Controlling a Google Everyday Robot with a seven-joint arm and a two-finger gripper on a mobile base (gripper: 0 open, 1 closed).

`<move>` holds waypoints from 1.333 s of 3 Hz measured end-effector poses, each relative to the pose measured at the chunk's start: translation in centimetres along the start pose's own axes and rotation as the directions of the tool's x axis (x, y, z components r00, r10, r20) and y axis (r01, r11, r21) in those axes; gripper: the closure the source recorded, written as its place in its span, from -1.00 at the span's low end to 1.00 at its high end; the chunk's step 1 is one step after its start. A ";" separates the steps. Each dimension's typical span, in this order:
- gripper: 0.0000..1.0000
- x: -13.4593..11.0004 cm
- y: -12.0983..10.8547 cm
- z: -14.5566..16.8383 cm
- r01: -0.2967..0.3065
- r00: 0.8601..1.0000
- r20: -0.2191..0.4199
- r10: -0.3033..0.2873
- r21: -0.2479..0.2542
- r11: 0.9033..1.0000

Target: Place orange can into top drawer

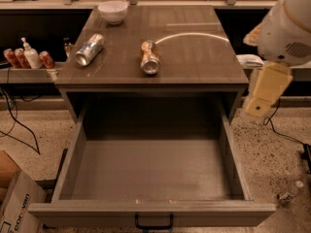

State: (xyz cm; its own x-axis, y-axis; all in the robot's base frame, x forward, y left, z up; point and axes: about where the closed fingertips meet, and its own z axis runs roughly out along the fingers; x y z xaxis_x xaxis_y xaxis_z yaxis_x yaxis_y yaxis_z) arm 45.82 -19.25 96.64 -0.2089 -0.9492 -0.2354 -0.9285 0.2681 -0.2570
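The orange can (149,57) lies on its side near the middle of the cabinet top (199,57), its shiny end facing the front. The top drawer (150,164) is pulled fully out below it, its flat grey-brown inside bare, with a black handle (153,223) on the front panel. My gripper (265,96) hangs at the right edge of the view, beside the cabinet's right side. It is well to the right of the can, apart from it, and holds nothing that shows.
A silver can (90,49) lies on the top's left part and a white bowl (112,11) stands at the back left. Small red cans (14,57) and a pump bottle (31,55) stand on a low shelf at left. A cardboard box (14,203) and cables lie on the floor.
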 end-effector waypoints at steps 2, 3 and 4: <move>-1.00 -7.8 -3.4 6.0 0.020 0.996 0.086 -0.020 0.002 1.000; -1.00 -11.1 -6.1 9.0 0.018 0.991 0.129 -0.018 0.000 1.000; -1.00 -11.1 -6.1 9.0 0.018 0.991 0.129 -0.018 0.000 1.000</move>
State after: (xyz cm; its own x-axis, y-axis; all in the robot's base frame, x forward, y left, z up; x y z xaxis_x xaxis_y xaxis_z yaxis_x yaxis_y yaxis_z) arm 56.54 -8.83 92.35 -0.1506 -0.9246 -0.3498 -0.9320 0.2508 -0.2617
